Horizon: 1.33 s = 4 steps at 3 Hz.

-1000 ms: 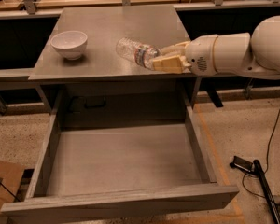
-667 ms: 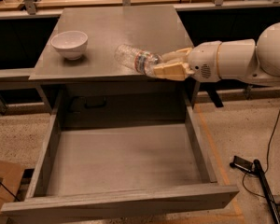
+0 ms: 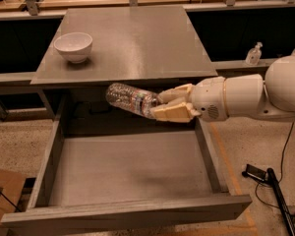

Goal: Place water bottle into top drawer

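Speckled floor [image 3: 265, 146] surrounds a grey table whose tabletop [image 3: 137, 38] carries a white bowl [image 3: 73, 46] near the middle of its left edge. Below the tabletop's front edge, the drawer [image 3: 137, 214] is pulled fully out toward the camera.

Bottle [image 3: 129, 98]: clear ribbed plastic with a thin label band near the neck. The cap end is hidden by the fingers. The bottle lies nearly level, base pointing left and raised slightly. It hangs in the air over the rear part of the drawer, just in front of the tabletop edge. It touches neither the drawer floor nor the drawer walls.

Gripper [image 3: 157, 105]: it reaches in from the right, over the drawer's right wall. The tan fingers [image 3: 173, 113] are clamped on the bottle's neck end, one above and one below. The white arm [image 3: 246, 95] extends off the right side.

Clearances:
- The drawer floor is flat, with open room below and ahead of the bottle out to the thick front panel.
- The left wall is well apart from the bottle base.
- The right wall passes just below the wrist.

A pump bottle [image 3: 254, 53] stands on the ledge to the right, well apart from the arm. A black cable [image 3: 280, 200] lies on the floor at lower right.
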{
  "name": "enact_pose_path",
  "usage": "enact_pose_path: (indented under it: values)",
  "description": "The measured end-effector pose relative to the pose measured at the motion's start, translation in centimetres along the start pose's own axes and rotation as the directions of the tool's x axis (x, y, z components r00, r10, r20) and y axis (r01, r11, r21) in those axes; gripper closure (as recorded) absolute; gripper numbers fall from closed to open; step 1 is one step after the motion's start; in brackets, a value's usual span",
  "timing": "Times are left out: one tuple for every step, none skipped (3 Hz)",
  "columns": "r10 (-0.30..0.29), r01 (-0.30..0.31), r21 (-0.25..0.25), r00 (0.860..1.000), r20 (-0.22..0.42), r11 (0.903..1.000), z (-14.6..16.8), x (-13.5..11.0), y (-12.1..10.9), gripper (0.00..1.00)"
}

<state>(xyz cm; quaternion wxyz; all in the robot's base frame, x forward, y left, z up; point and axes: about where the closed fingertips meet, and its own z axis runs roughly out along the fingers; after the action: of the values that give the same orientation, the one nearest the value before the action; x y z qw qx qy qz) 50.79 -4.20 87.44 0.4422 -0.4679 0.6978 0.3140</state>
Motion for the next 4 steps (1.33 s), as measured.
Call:
enact_pose_path:
  values:
    - [0.02, -0.023, -0.069, 0.999, -0.038, 0.9973, 2.7, 4.8, 2.6, 1.0]
    - [0.065, -0.07, -0.09, 0.997, -0.051, 0.9935, 5.6, 9.9, 3.8, 1.0]
    - [0.137, -0.141, -0.099, 0.989, -0.049, 0.985, 8.5, 14.5, 4.9, 0.82]
    - [0.214, -0.215, -0.088, 0.977, -0.021, 0.9727, 10.6, 17.7, 5.9, 0.51]
